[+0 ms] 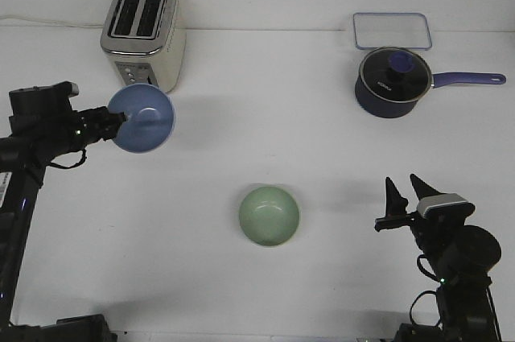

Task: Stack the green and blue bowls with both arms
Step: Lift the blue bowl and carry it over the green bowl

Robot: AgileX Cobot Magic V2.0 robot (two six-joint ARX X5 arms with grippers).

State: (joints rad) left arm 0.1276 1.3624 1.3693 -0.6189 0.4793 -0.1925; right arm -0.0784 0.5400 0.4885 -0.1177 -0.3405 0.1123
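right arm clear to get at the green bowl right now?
Probably yes. The right tool is open and holds nothing, and only bare table lies between it and the green bowl. Reach itself can't be confirmed.

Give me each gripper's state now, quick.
Left gripper: shut on the matte periwinkle blue round bowl, held off the table.
Right gripper: open, empty.

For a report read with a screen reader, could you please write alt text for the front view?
The left gripper holds a tilted blue bowl by its rim above a white table, while a green bowl sits at centre and the open right gripper waits nearby. Behind stand a toaster, a lidded saucepan and a clear container.
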